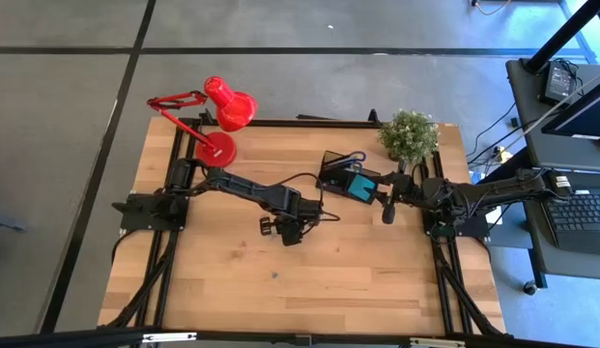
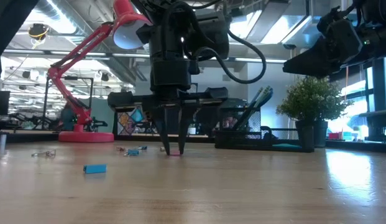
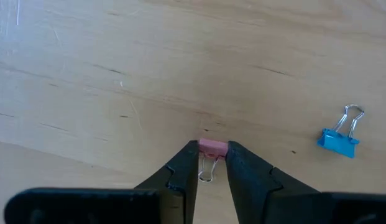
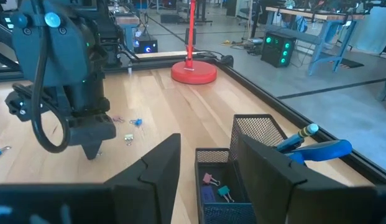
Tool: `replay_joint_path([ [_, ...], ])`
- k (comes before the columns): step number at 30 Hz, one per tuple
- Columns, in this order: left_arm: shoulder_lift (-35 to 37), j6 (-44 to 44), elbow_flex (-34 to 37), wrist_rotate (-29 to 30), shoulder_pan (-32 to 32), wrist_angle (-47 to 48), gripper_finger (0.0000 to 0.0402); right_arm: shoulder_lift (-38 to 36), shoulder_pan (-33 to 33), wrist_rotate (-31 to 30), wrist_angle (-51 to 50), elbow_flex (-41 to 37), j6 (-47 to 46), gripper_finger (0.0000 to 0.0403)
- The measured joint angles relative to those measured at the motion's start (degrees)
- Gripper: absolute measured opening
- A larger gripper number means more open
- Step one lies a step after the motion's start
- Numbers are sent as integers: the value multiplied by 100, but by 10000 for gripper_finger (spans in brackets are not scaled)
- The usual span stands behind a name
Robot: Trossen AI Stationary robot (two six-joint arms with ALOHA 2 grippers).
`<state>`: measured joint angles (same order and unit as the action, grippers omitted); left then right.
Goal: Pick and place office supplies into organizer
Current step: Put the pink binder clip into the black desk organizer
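nearest the low camera, a small flat blue bit [image 2: 94,168] lies alone on the pale wooden table [image 1: 328,280], on the near side of the black mesh desk organizer [image 1: 340,174] and well apart from it. between that bit and the organizer, the left gripper [image 3: 212,163] points straight down with its fingertips touching the table, the two dark fingers standing a little apart on either side of a small pink binder clip [image 3: 212,148] – they press against or sit just beside its pink body, and its wire loop shows in the gap between them. a blue binder clip [image 3: 339,138] with silver wire handles lies near the pink one, not touching it, and a few more tiny clips [image 4: 132,129] are scattered on the table near the left arm.

the right gripper [image 4: 208,158] hovers above the organizer, jaws apart and holding nothing. inside the organizer – in a low compartment – rest a pink and a teal clip [image 4: 216,185]; blue-handled scissors [image 4: 317,151] stick up from another compartment. a red desk lamp [image 1: 217,121] stands behind the organizer toward the left arm's side, and a small green potted plant [image 1: 409,135] stands just beside the organizer at the table's back edge.
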<state>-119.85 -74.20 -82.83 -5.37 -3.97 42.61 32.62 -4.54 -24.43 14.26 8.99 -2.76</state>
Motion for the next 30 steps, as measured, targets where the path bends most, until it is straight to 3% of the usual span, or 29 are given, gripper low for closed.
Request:
replay_joint_path([
  [30, 205, 246, 9, 158, 61, 50, 40, 0, 1, 0, -3, 0, 19, 162],
])
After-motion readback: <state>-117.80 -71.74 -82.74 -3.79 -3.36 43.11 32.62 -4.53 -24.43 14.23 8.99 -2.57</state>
